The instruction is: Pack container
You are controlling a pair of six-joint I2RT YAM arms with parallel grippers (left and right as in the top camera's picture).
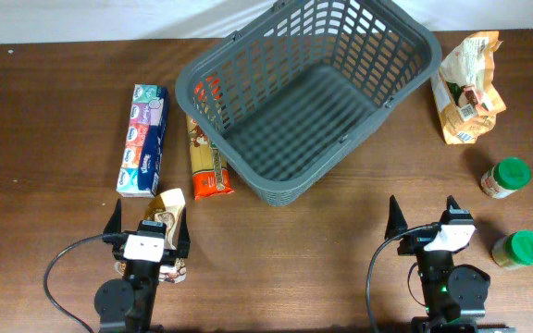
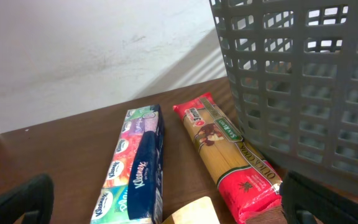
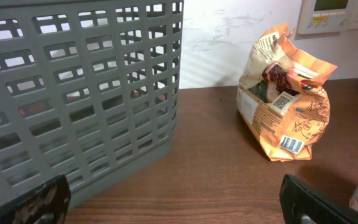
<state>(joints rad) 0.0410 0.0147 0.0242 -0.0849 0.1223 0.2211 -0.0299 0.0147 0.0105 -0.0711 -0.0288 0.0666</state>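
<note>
From overhead only, the dark grey slatted basket shows its floor, with left claw and right claw spread open.

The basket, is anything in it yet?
Empty: the basket shows only its bare slatted floor overhead; the pasta pack lies outside.

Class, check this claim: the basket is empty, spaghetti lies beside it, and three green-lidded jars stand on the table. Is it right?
No: the overhead view shows two green-lidded jars, not three. The basket is empty and spaghetti lies beside it.
</note>
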